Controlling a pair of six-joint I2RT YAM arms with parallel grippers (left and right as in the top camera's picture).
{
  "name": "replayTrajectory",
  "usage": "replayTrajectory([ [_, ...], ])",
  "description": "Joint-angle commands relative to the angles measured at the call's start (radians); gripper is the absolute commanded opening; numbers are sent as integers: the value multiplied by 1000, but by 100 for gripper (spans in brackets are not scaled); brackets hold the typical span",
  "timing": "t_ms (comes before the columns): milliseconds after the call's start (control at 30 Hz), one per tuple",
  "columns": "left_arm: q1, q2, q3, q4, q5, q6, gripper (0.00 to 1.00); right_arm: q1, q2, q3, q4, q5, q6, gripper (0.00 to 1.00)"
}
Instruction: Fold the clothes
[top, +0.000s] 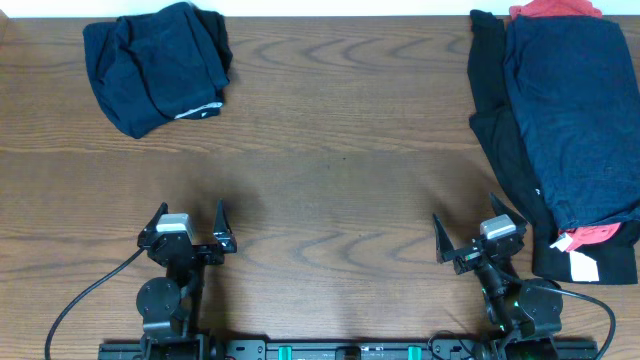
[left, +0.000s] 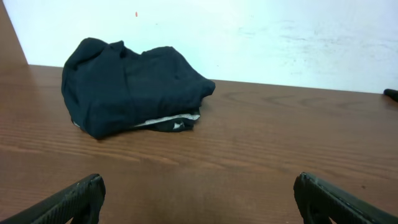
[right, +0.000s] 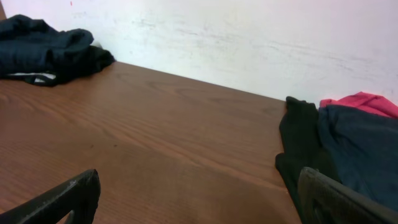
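Lying well apart are navy bundle (top: 155, 65) and pile (top: 575, 120).

Brown wood-grain table (top: 330, 160); navy bundle (top: 150, 65); black garment (top: 490, 110); red garment (top: 550, 9) under navy shirt (top: 575, 120)

On the table (top: 340, 170), 1 bundled garment (top: 155, 65) lies far left, the clothes pile (top: 565, 130) far right.

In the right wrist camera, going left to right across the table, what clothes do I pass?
Crumpled navy bundle → black garment → flat navy garment. The red garment sits under the navy one, so it is left out.
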Motion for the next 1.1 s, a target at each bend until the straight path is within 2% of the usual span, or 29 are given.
replayTrajectory([
  [0,4,-9,-29,-14,10,-2,98,-2,-6,-5,2,2,-14,99],
  [1067,4,-9,-29,-14,10,-2,98,-2,-6,-5,2,2,-14,99],
])
